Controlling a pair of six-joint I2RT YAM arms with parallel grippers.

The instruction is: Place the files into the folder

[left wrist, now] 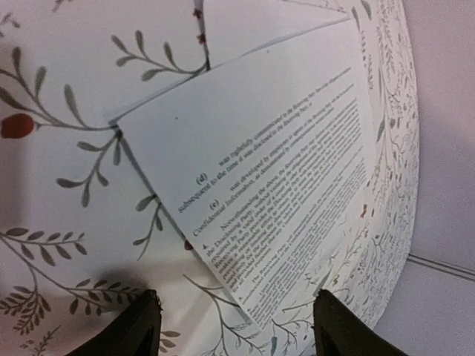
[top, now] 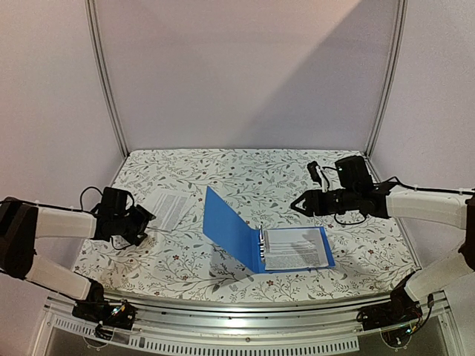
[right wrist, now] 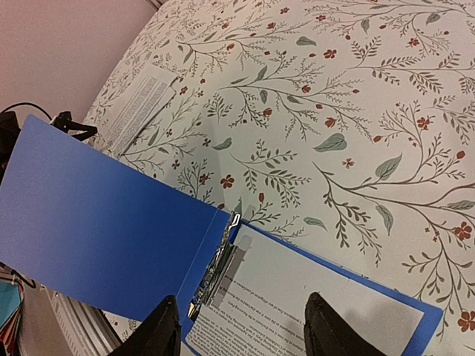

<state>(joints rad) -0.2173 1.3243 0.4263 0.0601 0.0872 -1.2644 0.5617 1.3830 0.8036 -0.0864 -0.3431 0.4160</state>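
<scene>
A blue ring binder (top: 231,231) is laid open on the floral table (top: 245,170) near the middle of the near edge. Its left cover is raised at a slant, and a filed sheet (top: 297,248) is seen on the flat right cover beside the rings. The right gripper (top: 296,206) is held just beyond and above that half, spread wide and empty. A loose sheet (top: 169,208) is laid flat toward the left edge. The left gripper (top: 151,218) is poised at its near side, wide open with nothing held, and the sheet is seen just ahead of its fingers.
</scene>
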